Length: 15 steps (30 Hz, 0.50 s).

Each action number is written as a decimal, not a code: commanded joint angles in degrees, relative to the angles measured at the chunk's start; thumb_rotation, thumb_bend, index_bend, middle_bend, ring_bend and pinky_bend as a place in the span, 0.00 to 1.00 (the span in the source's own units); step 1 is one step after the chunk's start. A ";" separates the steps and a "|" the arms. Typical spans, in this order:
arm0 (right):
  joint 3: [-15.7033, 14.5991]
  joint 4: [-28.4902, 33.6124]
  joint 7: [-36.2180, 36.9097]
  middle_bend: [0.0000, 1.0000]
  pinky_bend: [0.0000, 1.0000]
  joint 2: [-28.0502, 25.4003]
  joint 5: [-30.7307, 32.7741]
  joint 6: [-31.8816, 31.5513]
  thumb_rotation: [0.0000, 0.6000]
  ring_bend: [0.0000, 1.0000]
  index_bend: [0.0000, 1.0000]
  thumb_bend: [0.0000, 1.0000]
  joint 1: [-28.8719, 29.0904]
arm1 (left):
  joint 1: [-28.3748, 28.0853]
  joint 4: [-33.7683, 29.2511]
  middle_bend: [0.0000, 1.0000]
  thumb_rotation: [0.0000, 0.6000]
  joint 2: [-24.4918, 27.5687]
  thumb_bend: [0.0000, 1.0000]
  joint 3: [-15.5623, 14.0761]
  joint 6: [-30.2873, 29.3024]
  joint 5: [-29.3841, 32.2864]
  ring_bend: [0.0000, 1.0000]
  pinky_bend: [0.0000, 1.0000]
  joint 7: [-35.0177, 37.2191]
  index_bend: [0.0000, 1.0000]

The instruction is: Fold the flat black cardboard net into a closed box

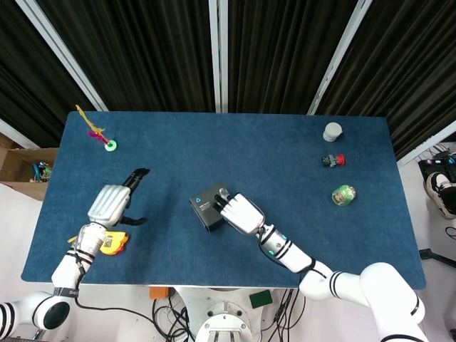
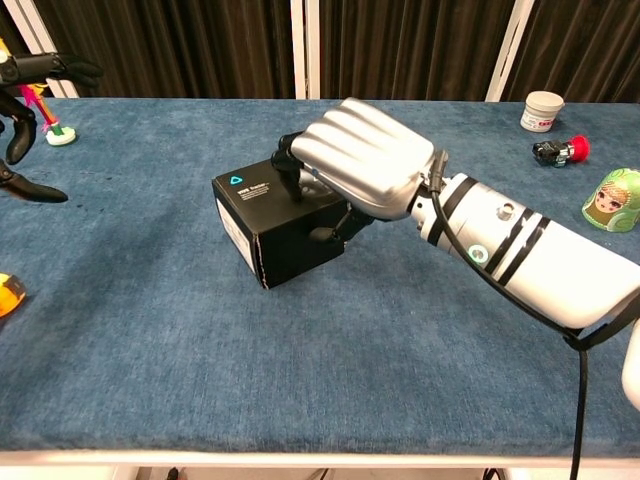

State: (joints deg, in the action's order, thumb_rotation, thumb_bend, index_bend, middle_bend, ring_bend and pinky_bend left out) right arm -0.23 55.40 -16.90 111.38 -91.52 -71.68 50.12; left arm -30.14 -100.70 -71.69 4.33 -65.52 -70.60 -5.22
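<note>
My right hand [image 1: 241, 213] lies over the black box [image 1: 209, 208], which sits on the blue desk [image 1: 235, 149] a little to the near side of its middle. In the chest view that hand [image 2: 362, 170] covers the box's [image 2: 270, 225] top and far side, with my fingertips [image 2: 285, 160] curled down onto the lid and another dark fingertip pressed against the front face; I press on the box from above. The box stands closed as far as I can see, with a small teal mark on its top and a white label on the side facing left. What is inside, I cannot tell.

My left hand [image 1: 110, 204] is well apart from the box, raised over the left part of the desk, its fingers spread and holding nothing; the chest view catches only its dark fingertips [image 2: 30, 70] at the left edge.

Just beside my left wrist lies a yellow tape measure [image 1: 110, 244]. At the far left corner stands a small green-based toy [image 1: 110, 145] with a pink and yellow stalk. Along the right side sit a white jar [image 1: 333, 131] with its lid on, a red and black push button [image 1: 333, 159], and a small green doll [image 1: 344, 194], each apart from the others.
</note>
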 commanded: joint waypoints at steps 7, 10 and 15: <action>2.12 4.08 1.96 0.44 1.00 -3.96 -2.55 -5.66 1.00 0.76 0.52 0.33 -2.27 | 2.51 -0.43 0.07 1.00 1.46 0.02 -0.25 -4.12 -0.43 0.62 0.93 -4.78 0.01; 2.91 9.20 1.46 0.39 1.00 -8.88 -2.59 -8.72 1.00 0.72 0.39 0.33 -4.47 | 4.59 1.25 0.09 1.00 1.95 0.02 -0.83 -7.52 -0.53 0.57 0.91 -7.94 0.02; 2.15 20.55 -1.13 0.39 0.99 -19.68 -0.25 -12.19 1.00 0.54 0.36 0.34 -10.75 | 9.02 5.47 0.28 1.00 2.22 0.02 -2.24 -14.36 -3.14 0.52 0.74 -9.47 0.12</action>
State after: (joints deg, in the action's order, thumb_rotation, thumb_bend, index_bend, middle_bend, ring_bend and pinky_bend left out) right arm 2.12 69.45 -16.51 97.96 -93.24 -81.04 43.62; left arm -23.36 -97.45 -69.85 3.07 -77.09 -72.08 -13.71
